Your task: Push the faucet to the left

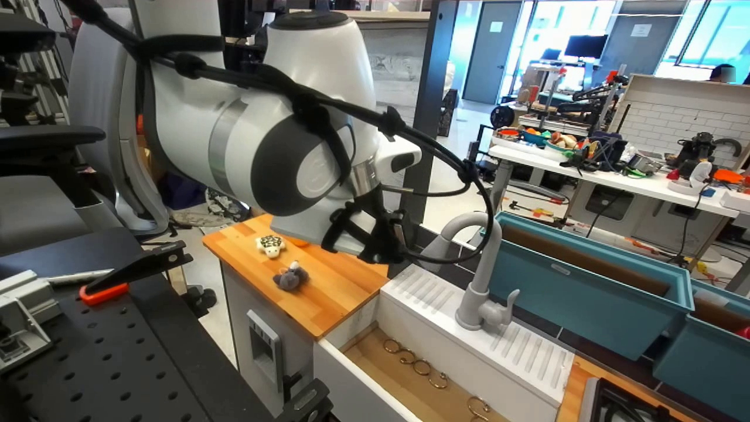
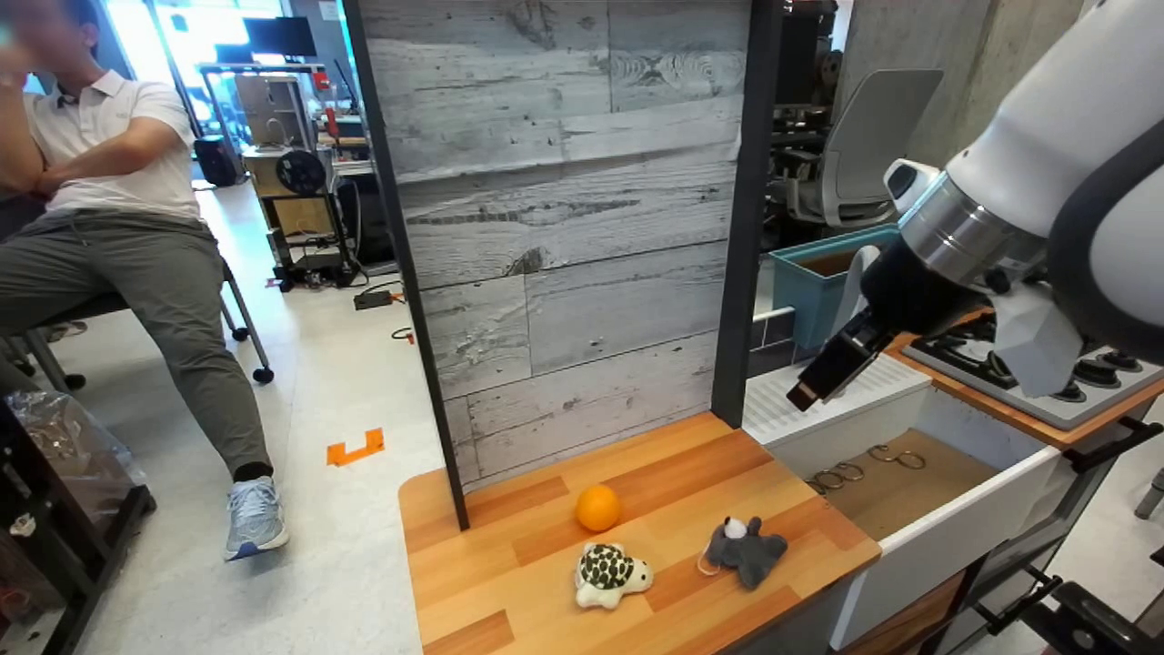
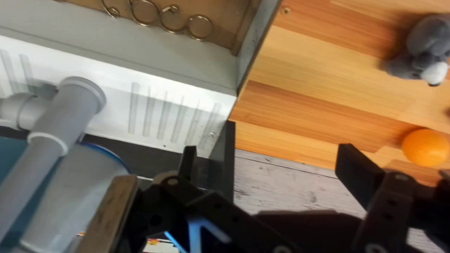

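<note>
The grey faucet (image 1: 485, 266) stands on the white ridged ledge behind the sink, its curved spout reaching toward my gripper side. In an exterior view the spout (image 2: 855, 282) shows only partly behind my gripper. In the wrist view the faucet (image 3: 75, 100) is at the left, with the spout's wide end beside the left finger. My gripper (image 3: 268, 154) is open with nothing between its fingers. It is in the air beside the spout, near the dark post; in an exterior view the gripper (image 1: 381, 240) looks apart from the spout. The gripper (image 2: 809, 391) also shows pointing down.
The wooden counter (image 2: 509, 582) holds an orange ball (image 2: 597, 508), a turtle plush (image 2: 607, 575) and a grey mouse plush (image 2: 747, 550). A wood-patterned panel (image 2: 564, 227) stands behind it. Several rings (image 1: 422, 367) lie in the sink basin. Teal bins (image 1: 586, 287) stand behind the faucet.
</note>
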You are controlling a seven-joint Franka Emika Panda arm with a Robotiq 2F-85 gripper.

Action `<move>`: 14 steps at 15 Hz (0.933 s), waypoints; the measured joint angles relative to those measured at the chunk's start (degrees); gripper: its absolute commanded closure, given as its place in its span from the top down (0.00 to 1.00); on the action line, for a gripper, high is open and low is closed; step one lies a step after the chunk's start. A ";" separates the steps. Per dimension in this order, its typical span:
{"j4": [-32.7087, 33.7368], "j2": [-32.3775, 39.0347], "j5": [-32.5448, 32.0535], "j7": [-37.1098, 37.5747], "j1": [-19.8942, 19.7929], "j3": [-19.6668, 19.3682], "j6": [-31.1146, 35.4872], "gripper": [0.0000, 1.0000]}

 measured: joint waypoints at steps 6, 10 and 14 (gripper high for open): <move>1.17 -0.89 0.04 0.23 0.17 2.28 -6.71 1.00; -0.01 -3.88 1.08 1.22 0.09 2.09 -22.51 1.00; -0.70 -7.70 4.89 2.42 0.49 1.88 -38.33 1.00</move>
